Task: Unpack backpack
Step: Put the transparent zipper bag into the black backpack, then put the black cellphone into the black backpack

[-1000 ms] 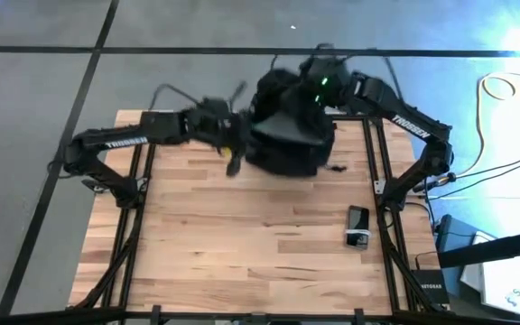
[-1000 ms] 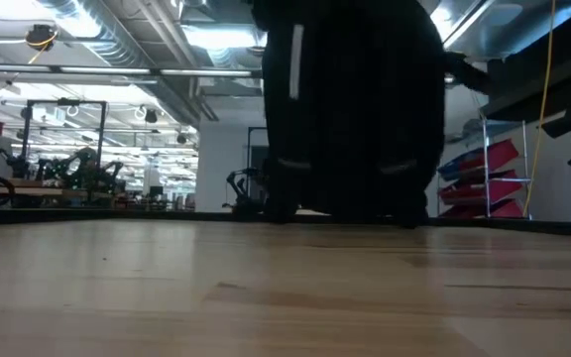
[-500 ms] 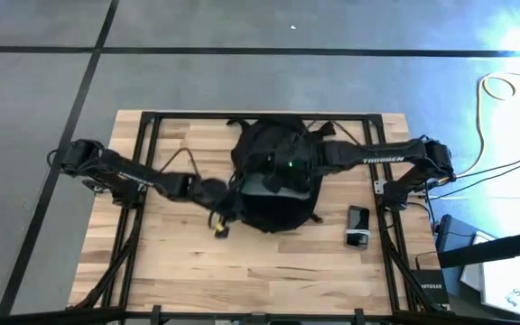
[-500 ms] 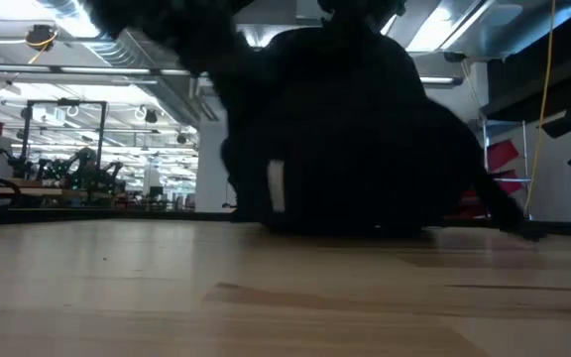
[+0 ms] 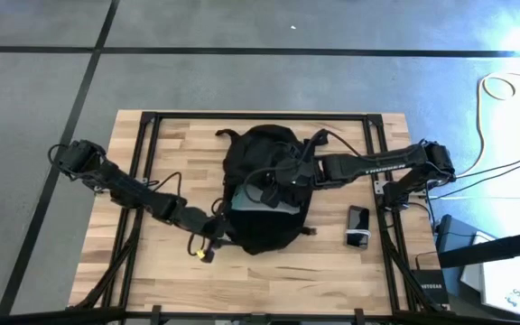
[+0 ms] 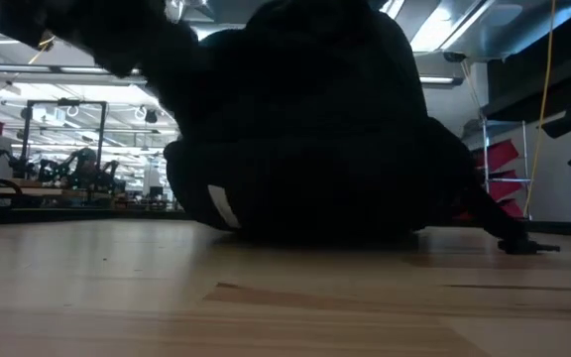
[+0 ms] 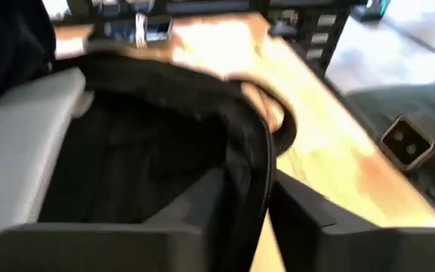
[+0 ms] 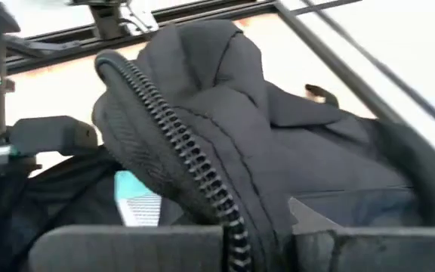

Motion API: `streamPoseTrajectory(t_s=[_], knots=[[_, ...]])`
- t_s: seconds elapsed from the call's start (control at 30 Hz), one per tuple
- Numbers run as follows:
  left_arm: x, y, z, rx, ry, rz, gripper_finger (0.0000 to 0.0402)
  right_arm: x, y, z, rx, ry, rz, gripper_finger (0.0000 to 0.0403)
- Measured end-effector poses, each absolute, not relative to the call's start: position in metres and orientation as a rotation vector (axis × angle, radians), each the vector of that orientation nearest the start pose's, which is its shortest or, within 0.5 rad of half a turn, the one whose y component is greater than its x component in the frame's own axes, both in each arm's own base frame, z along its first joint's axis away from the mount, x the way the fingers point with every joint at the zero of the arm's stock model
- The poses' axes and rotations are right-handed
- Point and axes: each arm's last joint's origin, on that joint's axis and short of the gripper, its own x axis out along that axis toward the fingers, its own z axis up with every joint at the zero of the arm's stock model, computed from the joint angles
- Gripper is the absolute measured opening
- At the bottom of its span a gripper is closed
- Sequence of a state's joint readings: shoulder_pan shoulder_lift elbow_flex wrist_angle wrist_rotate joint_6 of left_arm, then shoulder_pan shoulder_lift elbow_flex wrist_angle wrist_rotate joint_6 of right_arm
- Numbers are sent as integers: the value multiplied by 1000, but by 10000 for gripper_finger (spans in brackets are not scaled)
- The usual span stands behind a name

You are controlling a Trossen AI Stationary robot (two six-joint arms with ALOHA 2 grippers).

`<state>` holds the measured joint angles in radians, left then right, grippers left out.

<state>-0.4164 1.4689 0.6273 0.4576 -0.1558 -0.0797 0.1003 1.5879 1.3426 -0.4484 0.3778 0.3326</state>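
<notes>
The backpack (image 5: 264, 190) lies flat mid-table with its zip mouth gaping. The right gripper (image 5: 298, 171), above the opening, is pinched tight on the zip edge. The left gripper (image 5: 213, 228) sits at the bag's near-left side, fingers narrowly parted astride a fabric fold — whether it grips, I cannot tell. Advice: hold the rim up and taut so the other hand gets clear entry. A phone (image 5: 357, 226) lies to the bag's right.

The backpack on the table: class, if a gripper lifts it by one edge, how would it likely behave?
The backpack would probably sag rather than lift flat: its fabric folds and bunches along the zipper. It likely won't roll, since it lies slumped and broad on the table. The loose strap may drag.
</notes>
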Motion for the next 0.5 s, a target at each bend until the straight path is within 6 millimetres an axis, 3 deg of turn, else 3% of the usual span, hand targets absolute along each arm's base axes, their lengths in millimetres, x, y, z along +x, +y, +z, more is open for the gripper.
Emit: streamPoseTrajectory(t_s=[0.27,0.37,0.5], knots=[[277,-110,212,-13,137,-294,268,348,24,304,153,645,-364,1],[281,-112,224,46,60,-276,288,348,25,304,153,645,-363,1],[281,-120,236,251,15,-96,289,348,27,304,152,644,-357,1]])
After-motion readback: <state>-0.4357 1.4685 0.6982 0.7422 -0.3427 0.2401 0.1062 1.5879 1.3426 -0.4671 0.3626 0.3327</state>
